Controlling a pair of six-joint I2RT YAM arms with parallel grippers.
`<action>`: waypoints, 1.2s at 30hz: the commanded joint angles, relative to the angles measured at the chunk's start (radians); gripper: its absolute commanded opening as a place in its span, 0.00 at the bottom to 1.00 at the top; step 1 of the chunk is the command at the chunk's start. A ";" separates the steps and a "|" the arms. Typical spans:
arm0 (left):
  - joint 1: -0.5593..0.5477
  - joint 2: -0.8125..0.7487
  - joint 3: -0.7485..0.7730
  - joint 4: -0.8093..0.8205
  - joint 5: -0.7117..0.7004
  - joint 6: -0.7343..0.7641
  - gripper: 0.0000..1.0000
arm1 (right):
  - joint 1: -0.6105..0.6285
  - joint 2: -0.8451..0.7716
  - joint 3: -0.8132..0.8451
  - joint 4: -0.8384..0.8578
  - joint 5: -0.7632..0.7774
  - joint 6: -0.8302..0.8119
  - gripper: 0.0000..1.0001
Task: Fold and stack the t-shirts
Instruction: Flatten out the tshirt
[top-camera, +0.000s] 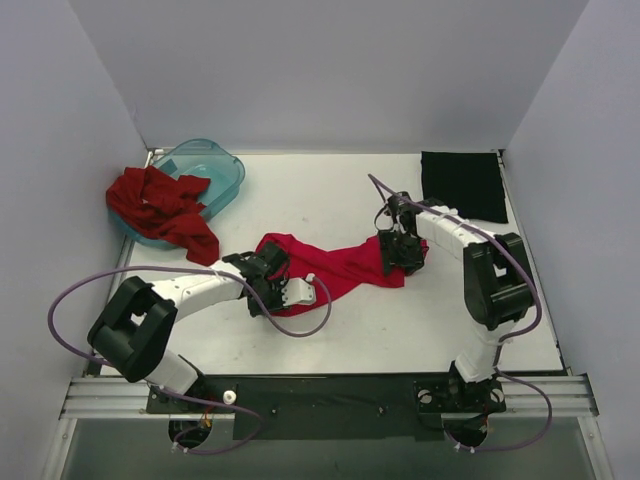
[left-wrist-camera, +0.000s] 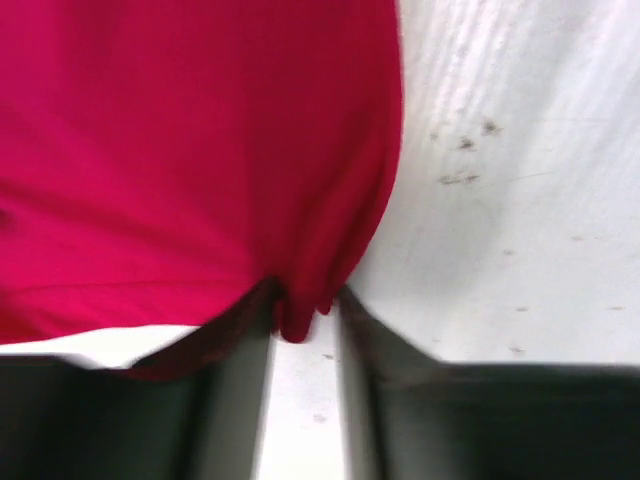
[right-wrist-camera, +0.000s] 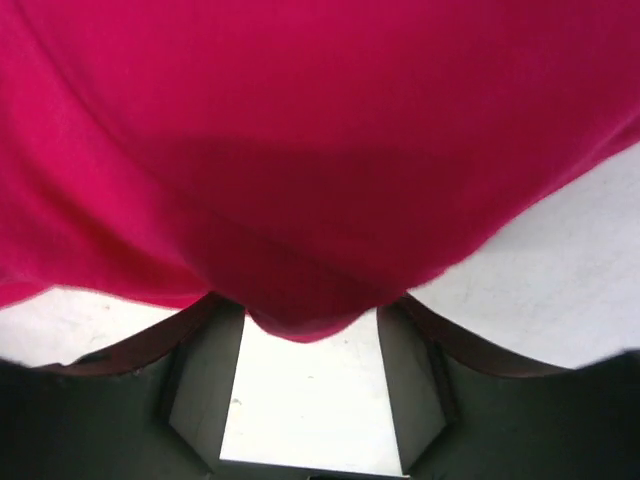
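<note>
At mid-table, the left gripper (left-wrist-camera: 303, 310) is pinching an end of one crimson-pink t-shirt (top-camera: 345, 268) and the right gripper is closing on the other end, while one brick-red t-shirt (top-camera: 160, 205) is draping over the tub (top-camera: 225, 170) and one black t-shirt (top-camera: 462, 185) is lying folded far-right.

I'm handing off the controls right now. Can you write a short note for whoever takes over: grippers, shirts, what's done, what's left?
Left gripper: shut on the left end of the pink shirt.
Right gripper: still closing on the right end of the same shirt.
Pink shirt: bunched and stretched between the two grippers mid-table, not folded.
Black shirt: folded flat in the far right corner.
Dark red shirt: crumpled, draped over the rim of the tub at far left.
Done: black shirt folded.
Left: fold the pink one, fold the dark red one, stack all three.
</note>
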 joint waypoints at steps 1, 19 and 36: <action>0.001 0.025 -0.029 0.078 -0.040 -0.018 0.00 | 0.018 0.054 0.073 -0.037 0.090 -0.006 0.17; 0.242 -0.254 0.456 -0.510 0.360 -0.014 0.00 | -0.216 -0.473 0.187 -0.433 -0.821 0.107 0.00; 0.225 -0.242 0.663 -0.481 0.494 -0.237 0.00 | -0.154 -0.183 0.367 -0.350 -0.071 0.020 0.60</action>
